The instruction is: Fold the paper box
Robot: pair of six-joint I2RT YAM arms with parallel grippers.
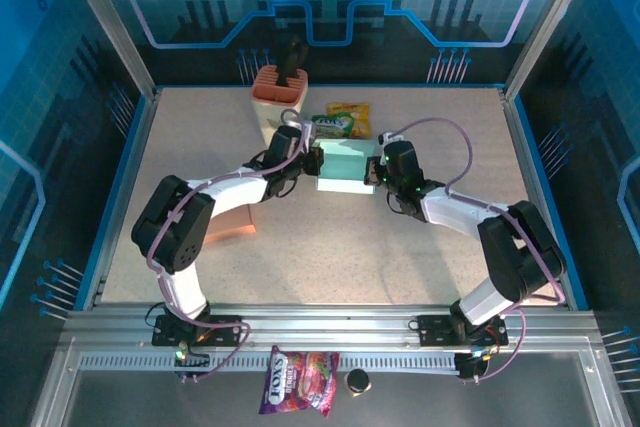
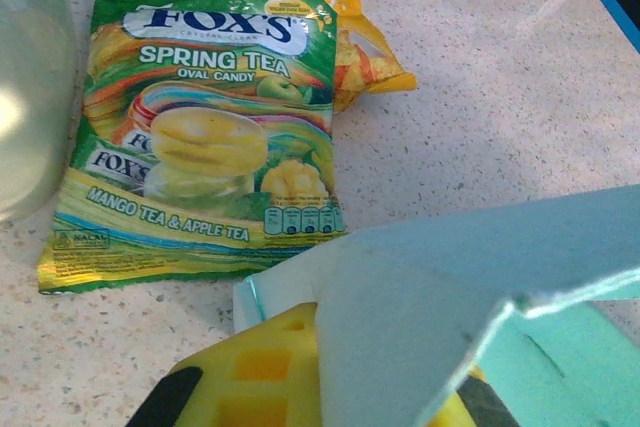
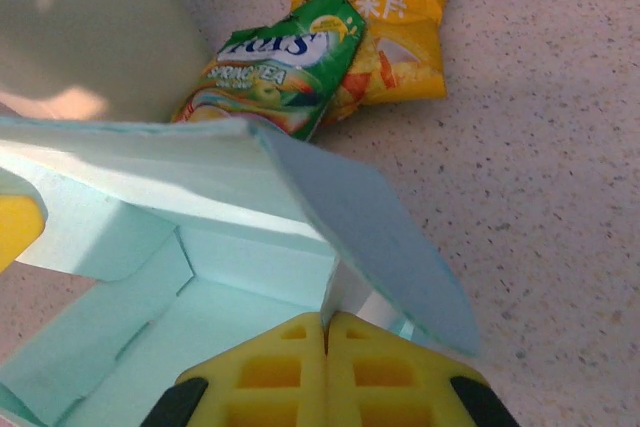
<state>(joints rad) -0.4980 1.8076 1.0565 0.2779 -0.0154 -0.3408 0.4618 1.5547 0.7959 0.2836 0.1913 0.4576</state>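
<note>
The pale teal paper box [image 1: 343, 164] lies open-topped in the middle of the table between my two grippers. My left gripper [image 1: 315, 160] is at its left end. In the left wrist view a raised box flap [image 2: 470, 287] runs between the yellow fingers [image 2: 250, 367] and hides their tips, which seem closed on it. My right gripper [image 1: 376, 172] is at the right end. Its yellow fingers [image 3: 290, 367] are pressed together on the box's end wall [image 3: 345, 292], under a tilted side flap [image 3: 380, 237]. The box interior [image 3: 190, 337] is bare.
A green Fox's candy bag [image 1: 333, 125] and a yellow snack bag [image 1: 352, 112] lie just behind the box. An orange holder [image 1: 280, 87] stands farther back. A salmon-coloured flat piece [image 1: 232, 222] lies under the left arm. A purple candy bag [image 1: 300, 382] sits on the front rail.
</note>
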